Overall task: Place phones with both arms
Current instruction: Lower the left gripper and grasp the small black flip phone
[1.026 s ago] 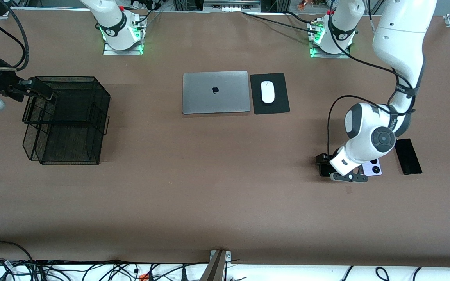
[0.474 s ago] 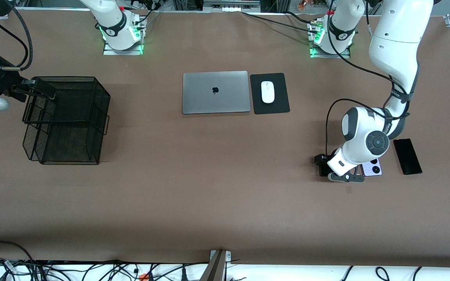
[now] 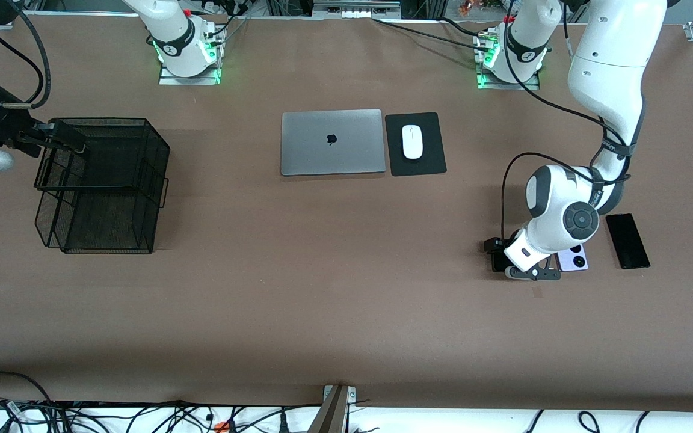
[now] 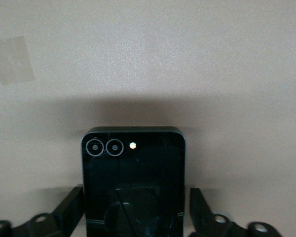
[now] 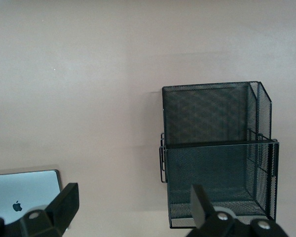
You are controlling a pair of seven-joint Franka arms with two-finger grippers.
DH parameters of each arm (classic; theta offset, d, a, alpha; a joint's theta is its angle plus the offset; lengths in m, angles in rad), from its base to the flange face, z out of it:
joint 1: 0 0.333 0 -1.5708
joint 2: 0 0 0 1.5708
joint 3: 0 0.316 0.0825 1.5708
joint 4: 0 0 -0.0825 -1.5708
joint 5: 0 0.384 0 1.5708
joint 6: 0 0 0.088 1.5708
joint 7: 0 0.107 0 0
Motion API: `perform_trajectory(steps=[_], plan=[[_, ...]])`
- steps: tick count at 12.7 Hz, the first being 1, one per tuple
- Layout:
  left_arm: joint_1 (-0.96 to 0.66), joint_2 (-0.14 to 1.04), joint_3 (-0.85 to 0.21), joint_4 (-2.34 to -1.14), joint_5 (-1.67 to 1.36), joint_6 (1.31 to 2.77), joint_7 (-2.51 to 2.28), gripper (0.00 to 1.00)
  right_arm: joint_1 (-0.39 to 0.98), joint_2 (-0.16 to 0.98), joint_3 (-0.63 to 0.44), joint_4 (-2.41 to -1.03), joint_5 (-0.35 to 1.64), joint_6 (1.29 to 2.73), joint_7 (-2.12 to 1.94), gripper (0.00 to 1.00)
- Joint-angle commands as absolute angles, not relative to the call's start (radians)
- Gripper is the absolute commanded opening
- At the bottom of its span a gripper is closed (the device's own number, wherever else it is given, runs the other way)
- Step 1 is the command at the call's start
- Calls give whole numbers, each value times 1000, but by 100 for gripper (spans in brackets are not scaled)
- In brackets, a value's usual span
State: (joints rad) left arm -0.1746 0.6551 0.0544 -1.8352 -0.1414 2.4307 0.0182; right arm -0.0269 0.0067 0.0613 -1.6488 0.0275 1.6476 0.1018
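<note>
The left gripper (image 3: 503,260) is down at the table toward the left arm's end, and the folded phone (image 4: 133,182) sits right between its fingers (image 4: 69,210) — one finger on each side, a thin gap showing at both edges, so the jaws are spread and not yet pressing on it. In the left wrist view that phone lies flat, two ringed lenses and a small light dot along its top edge; a scrap of tape (image 4: 13,59) sticks to the table (image 3: 346,300) nearby. From the front, the left arm (image 3: 563,216) covers most of that phone. Just beside it, the lilac phone (image 3: 574,257) peeks out from under the arm's wrist, two black circles showing. Beside that, a little apart, the long phone (image 3: 627,240) lies flat.

At the right arm's end, the right gripper (image 3: 61,139) hangs over the mesh basket (image 3: 106,186) — fingers (image 5: 64,205) wide apart, nothing between them. This arm is waiting. In the middle of the table, nearer the bases, sit the laptop (image 3: 332,142) and, beside it, the mouse (image 3: 411,141) on its black pad (image 3: 428,162).
</note>
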Motion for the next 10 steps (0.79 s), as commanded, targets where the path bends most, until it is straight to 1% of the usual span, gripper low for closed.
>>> perform_trajectory(steps=[1,2,4,5,7,8,10], plan=[[-176,661,58,-1827,-161,2437,18,66,-25,-3,60,-1649,41,1641,107,100],[-173,661,58,-1825,-161,2437,20,60,-25,-3,60,-1649,41,1641,107,100],[-164,647,58,-1819,-160,2430,25,39,-25,-3,60,-1649,41,1641,107,100],[-166,620,58,-1809,-160,2418,17,37,-25,-3,60,-1649,41,1640,107,100],[-181,546,52,-1799,-164,2375,-36,38,-25,-3,60,-1649,41,1641,107,100],[-192,522,25,-1780,-167,2332,-78,37,-25,-3,60,-1649,41,1640,107,100],[-216,514,-50,-1691,-166,2219,-202,36,-25,-3,60,-1649,41,1640,107,100]])
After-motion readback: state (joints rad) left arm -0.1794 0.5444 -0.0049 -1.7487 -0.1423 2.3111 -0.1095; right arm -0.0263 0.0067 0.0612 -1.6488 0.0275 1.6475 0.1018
